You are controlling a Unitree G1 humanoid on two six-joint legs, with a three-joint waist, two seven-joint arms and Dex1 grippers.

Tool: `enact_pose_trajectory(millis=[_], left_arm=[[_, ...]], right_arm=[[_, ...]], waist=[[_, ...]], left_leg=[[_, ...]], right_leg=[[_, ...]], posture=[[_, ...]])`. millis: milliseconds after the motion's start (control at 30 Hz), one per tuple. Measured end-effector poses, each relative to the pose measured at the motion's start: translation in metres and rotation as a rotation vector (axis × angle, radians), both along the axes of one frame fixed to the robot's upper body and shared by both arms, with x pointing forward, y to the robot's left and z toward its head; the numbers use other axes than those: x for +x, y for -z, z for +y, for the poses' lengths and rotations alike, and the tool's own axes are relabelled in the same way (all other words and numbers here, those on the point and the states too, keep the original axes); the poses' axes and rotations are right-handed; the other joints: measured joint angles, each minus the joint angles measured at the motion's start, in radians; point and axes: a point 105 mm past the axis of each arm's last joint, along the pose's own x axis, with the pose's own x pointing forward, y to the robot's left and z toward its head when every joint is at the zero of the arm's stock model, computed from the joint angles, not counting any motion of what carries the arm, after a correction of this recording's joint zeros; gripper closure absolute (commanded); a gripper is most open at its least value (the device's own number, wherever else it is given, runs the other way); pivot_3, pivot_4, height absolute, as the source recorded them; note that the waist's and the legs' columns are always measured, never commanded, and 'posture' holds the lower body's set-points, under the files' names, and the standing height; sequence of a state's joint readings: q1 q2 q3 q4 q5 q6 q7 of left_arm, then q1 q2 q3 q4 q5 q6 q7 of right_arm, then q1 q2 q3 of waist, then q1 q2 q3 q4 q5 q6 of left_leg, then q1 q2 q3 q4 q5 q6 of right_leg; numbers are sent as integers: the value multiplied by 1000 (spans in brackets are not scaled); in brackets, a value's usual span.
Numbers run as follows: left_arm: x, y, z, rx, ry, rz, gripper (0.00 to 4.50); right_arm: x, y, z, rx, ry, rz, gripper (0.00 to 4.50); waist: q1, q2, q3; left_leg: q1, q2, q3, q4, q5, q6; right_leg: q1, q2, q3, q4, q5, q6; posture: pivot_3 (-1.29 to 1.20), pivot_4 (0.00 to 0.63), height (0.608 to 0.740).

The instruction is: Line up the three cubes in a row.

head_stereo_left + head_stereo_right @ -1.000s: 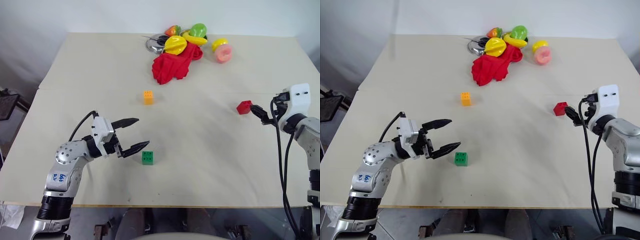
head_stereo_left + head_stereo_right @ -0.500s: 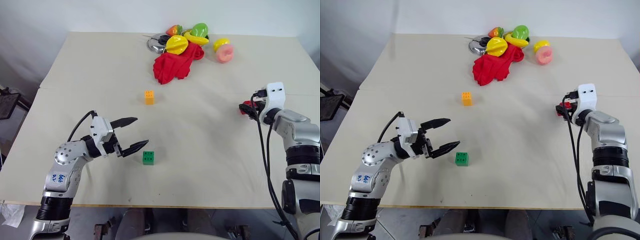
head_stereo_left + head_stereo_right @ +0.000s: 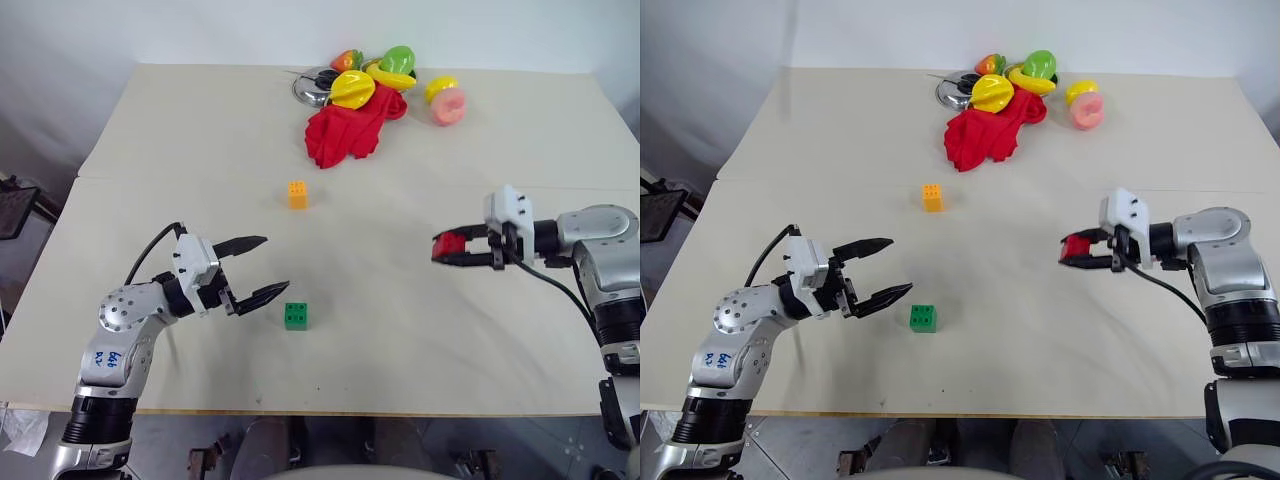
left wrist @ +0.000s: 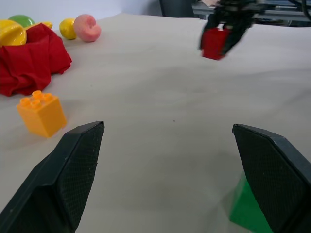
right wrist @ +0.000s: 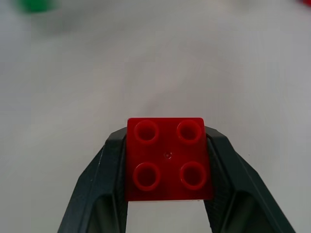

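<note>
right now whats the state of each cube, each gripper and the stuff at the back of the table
red cube: clamped in the right gripper, lifted off the table
green cube: upright on the table, free, just off the left gripper's fingertips
orange cube: upright on the table, untouched
left gripper: open, empty
right gripper: shut on the red cube
red cloth: crumpled
toy fruits: heaped beside the cloth

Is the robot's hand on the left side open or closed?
Open. The left gripper has its two black fingers spread apart beside the small green studded cube, holding nothing.
</note>
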State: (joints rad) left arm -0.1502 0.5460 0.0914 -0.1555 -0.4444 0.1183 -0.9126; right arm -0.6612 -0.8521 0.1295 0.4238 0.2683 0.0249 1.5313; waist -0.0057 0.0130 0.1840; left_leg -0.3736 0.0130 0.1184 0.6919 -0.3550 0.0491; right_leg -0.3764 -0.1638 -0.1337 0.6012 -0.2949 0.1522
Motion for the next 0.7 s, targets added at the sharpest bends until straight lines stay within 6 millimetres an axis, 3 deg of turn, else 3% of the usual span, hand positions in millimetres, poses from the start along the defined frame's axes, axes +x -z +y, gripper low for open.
enact_pose_trajectory(millis=[200,433,600,700], left_arm=[[-2,3,4,5,-7,11,0],[-1,0,7,15,-15,2,0],[0,-3,9,21,-17,-7,0],[0,-3,9,26,-14,-4,0]], right_arm=[[9,5,15,-19,-91,-36,2977],[21,25,0,-74,-58,-18,2977],[25,25,2,-60,-57,-25,2977],[29,26,7,-38,-57,-23,2036]], waist=[[-2,0,0],[0,0,0],[-11,0,0],[-18,0,0]], left_leg=[[0,0,0,1,0,0],[0,0,-1,1,0,0],[0,0,-1,1,0,0],[0,0,-2,1,0,0]], right_leg=[[0,0,0,1,0,0],[0,0,-1,0,0,0],[0,0,-1,1,0,0],[0,0,-1,1,0,0]], posture=[[0,150,740],[0,150,740],[0,150,740],[0,150,740]])
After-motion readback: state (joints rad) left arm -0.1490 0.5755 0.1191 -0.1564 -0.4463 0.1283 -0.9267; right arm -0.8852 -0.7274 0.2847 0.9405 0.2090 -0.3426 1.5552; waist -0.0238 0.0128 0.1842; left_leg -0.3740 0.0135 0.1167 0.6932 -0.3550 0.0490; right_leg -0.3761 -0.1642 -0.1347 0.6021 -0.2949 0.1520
